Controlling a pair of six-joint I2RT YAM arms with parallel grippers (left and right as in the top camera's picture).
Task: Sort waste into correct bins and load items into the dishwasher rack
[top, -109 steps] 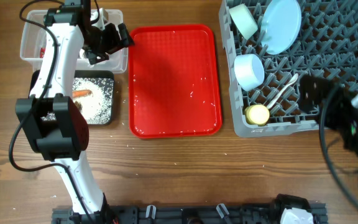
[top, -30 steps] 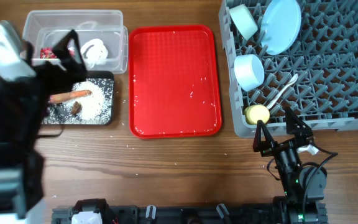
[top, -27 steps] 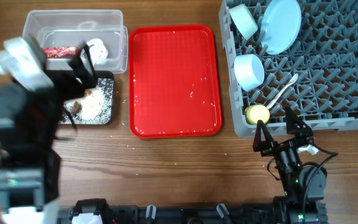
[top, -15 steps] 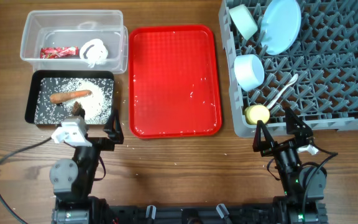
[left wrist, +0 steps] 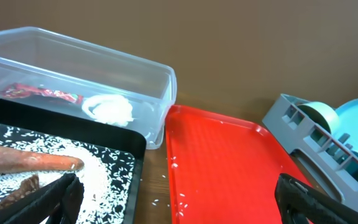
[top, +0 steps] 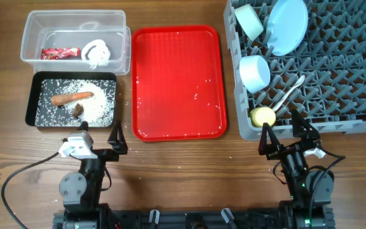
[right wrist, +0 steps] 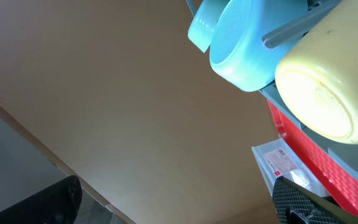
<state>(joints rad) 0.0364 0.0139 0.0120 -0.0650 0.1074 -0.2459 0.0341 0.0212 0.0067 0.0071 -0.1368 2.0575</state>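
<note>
The clear tub (top: pixel 75 28) holds the red wrapper (top: pixel 60 53) and white tissue (top: pixel 96 52). The black bin (top: pixel 32 102) holds the carrot piece (top: pixel 72 98), brown scrap (top: pixel 78 110) and rice (top: pixel 99 108). The grey rack (top: pixel 342 76) holds the blue plate (top: pixel 287 25), pale bowl (top: pixel 249 21), blue bowl (top: pixel 255 72), yellow cup (top: pixel 263 117) and spoon (top: pixel 289 92). My left gripper (top: pixel 100 135) is open and empty in front of the black bin. My right gripper (top: pixel 283 132) is open and empty at the rack's front edge, near the cup (right wrist: pixel 328 93).
The flat red tray (top: pixel 178 57) lies between the bins and the rack, with a few rice grains (top: pixel 199 95) on it. A few grains also lie on the wood in front of it. Both arms sit folded at the table's front edge.
My left arm has pulled back from over the bins and folded down at the front edge. My right arm left the rack earlier and has rested still for the last second.
</note>
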